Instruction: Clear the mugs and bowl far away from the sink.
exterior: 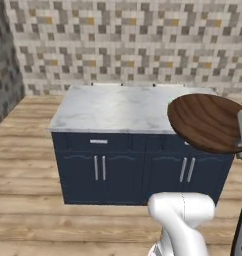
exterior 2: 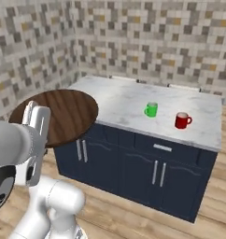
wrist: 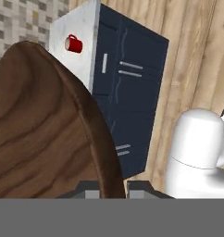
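1. One bowl (exterior 2: 63, 114): wide, shallow, dark brown with wood grain, held up in the air off the near corner of the bench (exterior 2: 133, 105), tilted, not resting on anything
2. One tool (wrist: 110, 189): in the hand view its two dark fingertips (wrist: 88, 189) stand close together with the bowl's rim between them, one tip on each side, so it is nearly closed and gripping the bowl by its edge
3. Two mugs, both upright on the bench top: one green mug (exterior 2: 151, 109) and one red mug (exterior 2: 182, 120), near each other but apart, the red one nearer the front edge of the bench; the red mug also shows in the hand view beyond the bowl's rim
4. One bench: a pale marble-look top on a dark blue cabinet (exterior: 118, 170), standing on a wooden floor (exterior: 28, 165) before a mosaic tile wall (exterior: 123, 40)
5. On the cabinet front, in the left base view, four upright bar handles in two pairs and one short level handle (exterior: 98, 141) on a drawer
6. The bowl is well apart from both mugs, out in front of the bench
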